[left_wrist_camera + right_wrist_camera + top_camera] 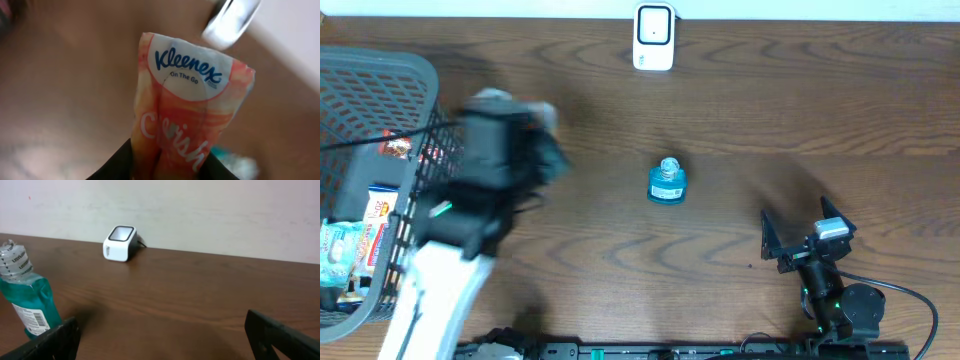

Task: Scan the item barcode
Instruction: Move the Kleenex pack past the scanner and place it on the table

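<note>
My left gripper (167,167) is shut on an orange and white Kleenex tissue pack (192,105), which stands up between the black fingers, logo toward the camera. In the overhead view the left gripper (535,145) is blurred, above the table right of the basket. The white barcode scanner (654,38) stands at the table's far edge; it shows blurred above the pack (231,20) and in the right wrist view (120,243). My right gripper (800,235) rests open near the front right, with nothing between its fingers (165,340).
A teal mouthwash bottle (667,183) stands upright mid-table, left of the right gripper (25,297). A grey plastic basket (380,75) with several packaged goods fills the left side. A pale wall runs behind the scanner.
</note>
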`<state>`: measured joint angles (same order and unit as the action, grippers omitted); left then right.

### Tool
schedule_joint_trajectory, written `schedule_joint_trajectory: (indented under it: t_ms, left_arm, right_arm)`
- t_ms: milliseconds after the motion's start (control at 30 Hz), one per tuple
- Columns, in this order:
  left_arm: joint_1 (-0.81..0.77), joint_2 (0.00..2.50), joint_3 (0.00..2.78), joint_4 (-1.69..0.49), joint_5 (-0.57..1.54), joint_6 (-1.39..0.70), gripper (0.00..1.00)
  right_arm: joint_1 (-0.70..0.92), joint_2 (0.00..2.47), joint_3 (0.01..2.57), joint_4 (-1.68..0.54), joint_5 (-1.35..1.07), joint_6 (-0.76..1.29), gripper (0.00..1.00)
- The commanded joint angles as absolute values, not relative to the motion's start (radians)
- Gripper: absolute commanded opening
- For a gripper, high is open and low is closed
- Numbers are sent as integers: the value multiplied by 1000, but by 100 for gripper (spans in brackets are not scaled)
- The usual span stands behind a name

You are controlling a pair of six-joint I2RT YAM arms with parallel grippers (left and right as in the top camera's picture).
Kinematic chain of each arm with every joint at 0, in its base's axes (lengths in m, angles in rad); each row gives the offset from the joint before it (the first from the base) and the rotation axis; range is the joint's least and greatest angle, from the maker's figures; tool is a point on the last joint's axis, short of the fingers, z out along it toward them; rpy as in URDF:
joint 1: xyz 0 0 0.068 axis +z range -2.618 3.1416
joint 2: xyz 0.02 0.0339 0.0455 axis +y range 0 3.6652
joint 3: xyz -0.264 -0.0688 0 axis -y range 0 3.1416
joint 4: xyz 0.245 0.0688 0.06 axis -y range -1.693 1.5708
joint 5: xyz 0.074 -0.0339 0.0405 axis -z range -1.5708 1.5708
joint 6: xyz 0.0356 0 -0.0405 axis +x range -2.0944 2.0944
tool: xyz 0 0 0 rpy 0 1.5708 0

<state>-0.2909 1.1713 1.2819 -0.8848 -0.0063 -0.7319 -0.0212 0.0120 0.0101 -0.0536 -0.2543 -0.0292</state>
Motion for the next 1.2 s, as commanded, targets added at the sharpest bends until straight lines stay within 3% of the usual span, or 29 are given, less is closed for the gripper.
schedule_joint_trajectory:
  t_ms: [0,400,500,600,633,900,1167]
  left_arm:
    - [-405,1310,1203,-878,-111,-915,31]
    - [-562,1761,1193,-752,-121,-1411,32]
    - [-573,1816,1193,-743,-125,-1412,52]
    - [-573,1829,1193,-743,-125,-1411,54]
    - [-573,1826,1193,-741,-126,-1411,59]
    - [-543,1670,1256,-743,-152,-1219,92]
    - [-407,1345,1332,-747,-255,-841,98]
  right_arm:
    - [-13,7,6,-53,-253,-12,99]
    - [-13,7,6,-53,-253,-12,99]
    - [-13,7,6,-53,-253,-12,99]
    - [-13,7,6,-52,-253,-12,99]
    - [-13,7,6,-52,-253,-12,99]
    - [-13,7,6,-53,-253,-12,99]
    - [-13,7,6,-53,-253,-12,99]
